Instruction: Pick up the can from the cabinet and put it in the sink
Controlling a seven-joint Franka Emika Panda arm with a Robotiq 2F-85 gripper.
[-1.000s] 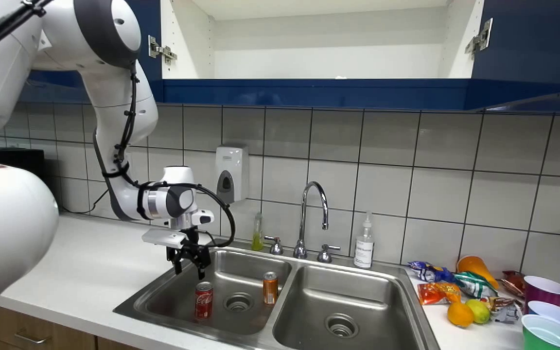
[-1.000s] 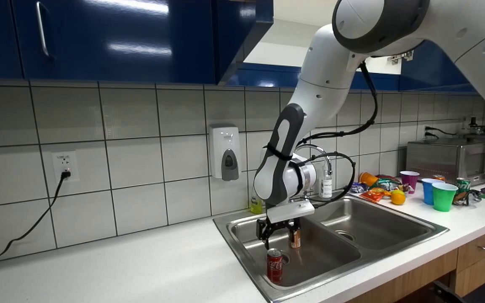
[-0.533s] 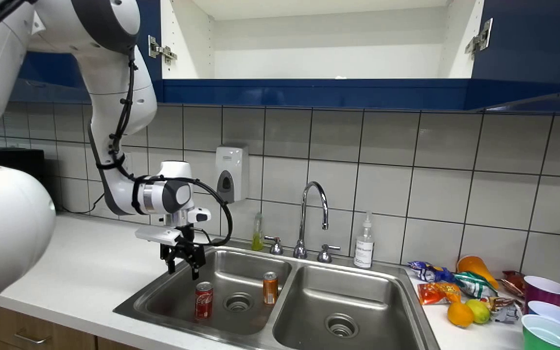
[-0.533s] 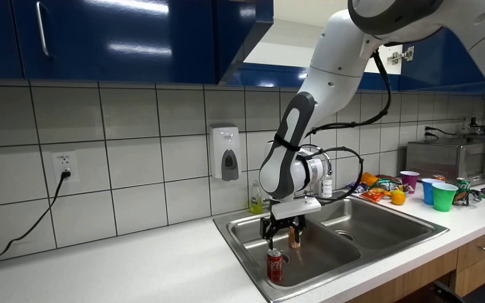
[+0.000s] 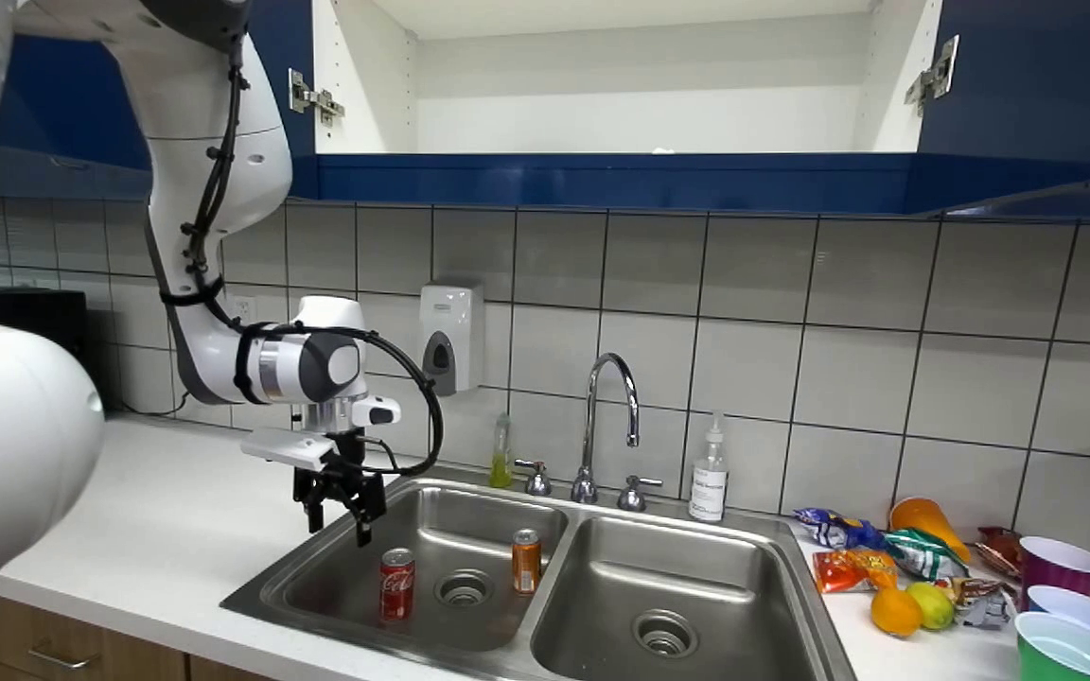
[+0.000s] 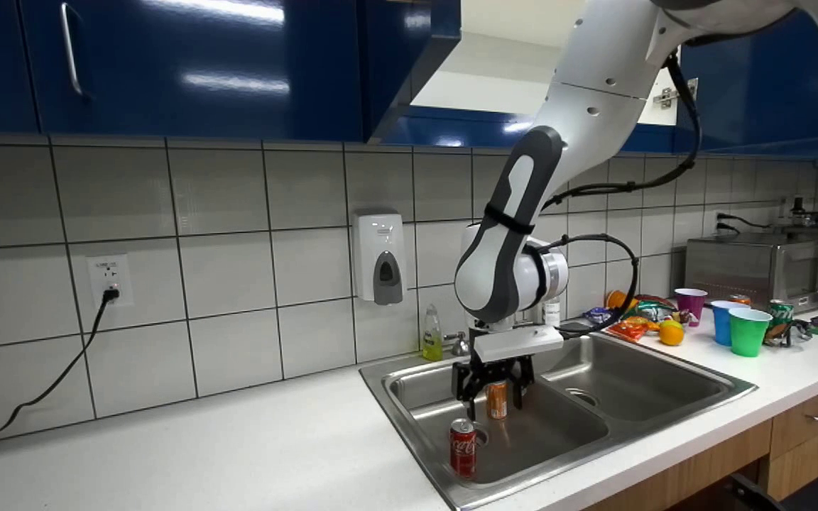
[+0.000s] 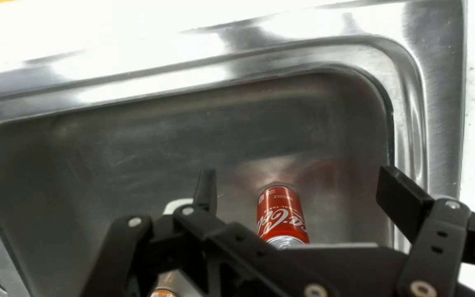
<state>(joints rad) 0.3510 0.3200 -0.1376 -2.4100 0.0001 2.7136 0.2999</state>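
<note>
Hand (image 5: 339, 532) hangs jaws-wide, red can (image 5: 396, 588) and orange can (image 5: 526, 564) both upright in the sink (image 5: 498, 509) below, clear of it.

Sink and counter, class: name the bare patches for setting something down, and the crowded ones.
Free: the counter bordered by tiled wall and sink, away from the cups; the basin between divider and snack packets, around its drain.
Crowded: the neighbouring basin, with red can, orange can and the open hand above; the counter holding packets, fruit and cups.
</note>
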